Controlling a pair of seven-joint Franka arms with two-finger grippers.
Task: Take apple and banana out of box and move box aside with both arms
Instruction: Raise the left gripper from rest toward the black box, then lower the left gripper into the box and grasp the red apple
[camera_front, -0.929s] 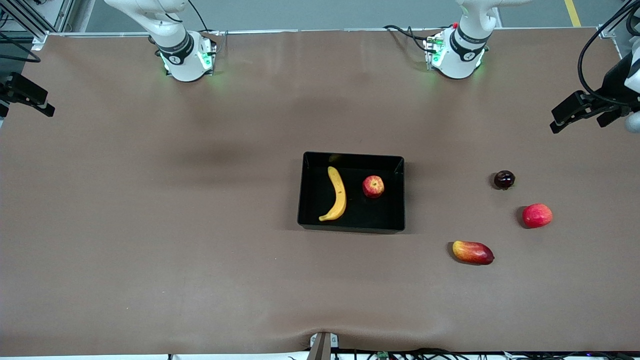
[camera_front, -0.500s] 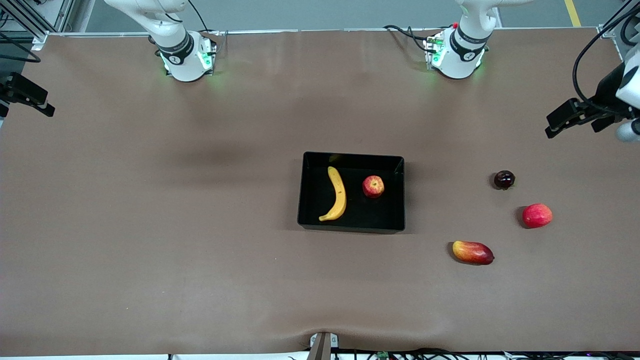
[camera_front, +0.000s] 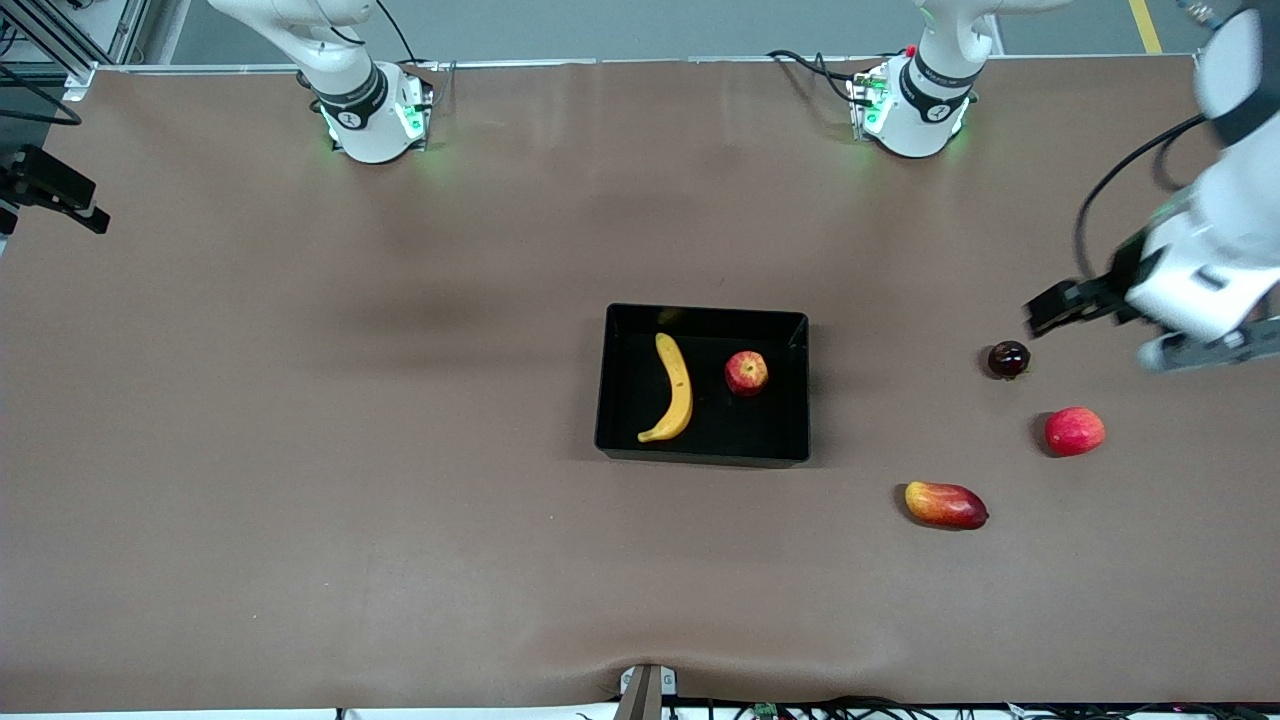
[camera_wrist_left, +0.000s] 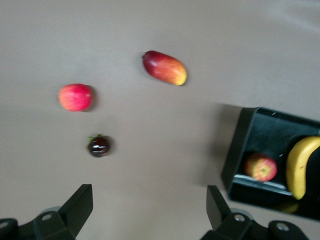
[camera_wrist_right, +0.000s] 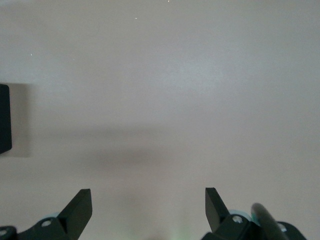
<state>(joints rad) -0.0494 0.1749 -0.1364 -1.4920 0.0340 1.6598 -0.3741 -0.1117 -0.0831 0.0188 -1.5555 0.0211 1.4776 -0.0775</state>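
The black box (camera_front: 701, 452) stands mid-table. In it lie the yellow banana (camera_front: 675, 388) and the small red apple (camera_front: 746, 372), apart from each other. All three also show in the left wrist view: box (camera_wrist_left: 239, 150), apple (camera_wrist_left: 260, 167), banana (camera_wrist_left: 300, 167). My left gripper (camera_front: 1055, 303) is open and empty, in the air over bare table beside a dark plum (camera_front: 1008, 359); its fingers stand wide apart in the left wrist view (camera_wrist_left: 147, 210). My right gripper (camera_wrist_right: 148, 210) is open and empty, high over bare table at the right arm's end, where that arm waits.
Loose fruits lie toward the left arm's end: the plum (camera_wrist_left: 98, 146), a round red fruit (camera_front: 1074, 431) and a red-yellow mango (camera_front: 945, 504). The right wrist view catches a corner of the box (camera_wrist_right: 4, 120). A mount (camera_front: 645, 688) sits at the table's near edge.
My left arm has swung in from the table's end and come down toward the dark plum. The right arm, the box and the fruits have not moved.
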